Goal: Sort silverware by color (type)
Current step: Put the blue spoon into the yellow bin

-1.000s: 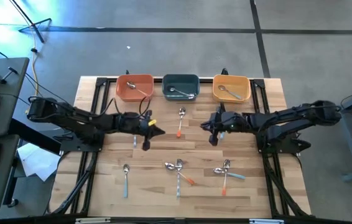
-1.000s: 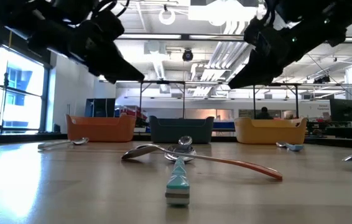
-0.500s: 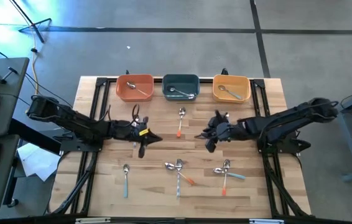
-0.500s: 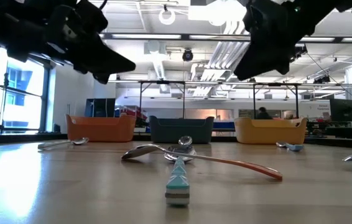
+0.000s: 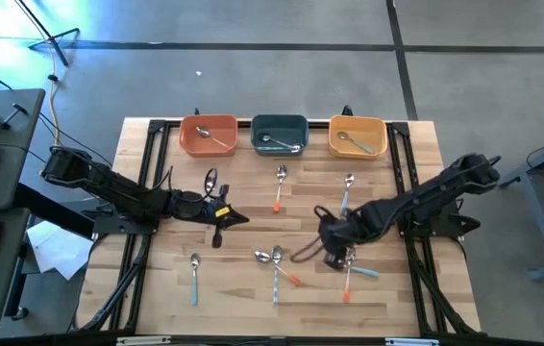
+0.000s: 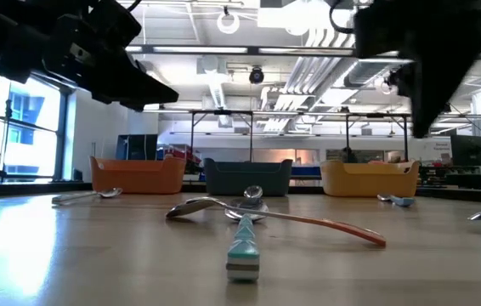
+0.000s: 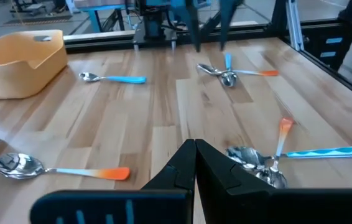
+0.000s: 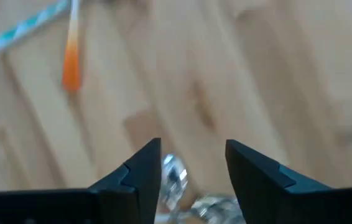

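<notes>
- Spanning the high view, the wooden counter (image 5: pixel 166 288) carries three bowls in a row along its far edge and silverware scattered over its near half.
- Left arm (image 5: pixel 109 187) reaches in from the counter's left side; its left hand (image 5: pixel 222 219) sits left of centre with both fingers pressed together, holding nothing.
- Right arm (image 5: pixel 435 192) reaches in from the right side; its right hand (image 5: pixel 328 245) is low over the right-hand cluster of silverware, fingers (image 8: pixel 138 177) spread apart, nothing between them.
- Orange bowl (image 5: pixel 208 135), teal bowl (image 5: pixel 279 135) and yellow bowl (image 5: pixel 357 136) each hold one utensil.
- Orange-handled spoon (image 5: pixel 280 187) lies just in front of the teal bowl; a blue-handled spoon (image 5: pixel 346 190) lies in front of the yellow bowl.
- Silver utensil (image 5: pixel 210 182) lies beside the left hand.
- Blue-handled spoon (image 5: pixel 194 276) lies alone at the near left.
- Centre cluster (image 5: pixel 275 261): several crossed pieces, one orange-handled, one blue-handled.
- Right cluster (image 5: pixel 351 266): orange- and blue-handled pieces, partly hidden under the right hand.
</notes>
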Controlling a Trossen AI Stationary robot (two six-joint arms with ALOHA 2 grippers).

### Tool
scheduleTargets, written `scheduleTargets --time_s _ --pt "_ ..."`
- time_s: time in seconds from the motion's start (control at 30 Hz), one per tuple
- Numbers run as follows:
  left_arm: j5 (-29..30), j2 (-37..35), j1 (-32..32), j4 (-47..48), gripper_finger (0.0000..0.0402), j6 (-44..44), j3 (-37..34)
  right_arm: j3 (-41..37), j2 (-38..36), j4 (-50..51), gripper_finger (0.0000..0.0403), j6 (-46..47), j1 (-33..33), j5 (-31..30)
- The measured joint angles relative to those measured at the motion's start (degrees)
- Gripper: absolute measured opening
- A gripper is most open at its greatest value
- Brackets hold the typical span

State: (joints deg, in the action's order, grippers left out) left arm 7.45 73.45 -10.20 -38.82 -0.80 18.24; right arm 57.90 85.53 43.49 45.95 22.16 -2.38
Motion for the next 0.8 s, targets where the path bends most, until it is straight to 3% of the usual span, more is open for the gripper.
scheduleTargets --time_s 0.1,0.33,0.6,0.8 --pt "0.37 0.0 -0.29 0.28 0.0 1.73 0.0 -2.54 0.04 -1.11 0.0175 1.98 4.07 2.46" --pt "1.61 0.02 -1.35 0.46 0.0 1.13 0.0 -6.87 0.05 -4.13 0.0177 4.61 9.78 1.75" --pt "3.25 0.02 -0.37 -0.25 0.0 -1.35 0.0 -10.94 0.37 -9.0 0.0178 1.66 9.31 1.19" --pt "3.25 0.02 0.07 -0.09 0.0 -1.4 0.0 -10.96 3.93 -11.78 0.0202 -2.19 7.68 2.31"
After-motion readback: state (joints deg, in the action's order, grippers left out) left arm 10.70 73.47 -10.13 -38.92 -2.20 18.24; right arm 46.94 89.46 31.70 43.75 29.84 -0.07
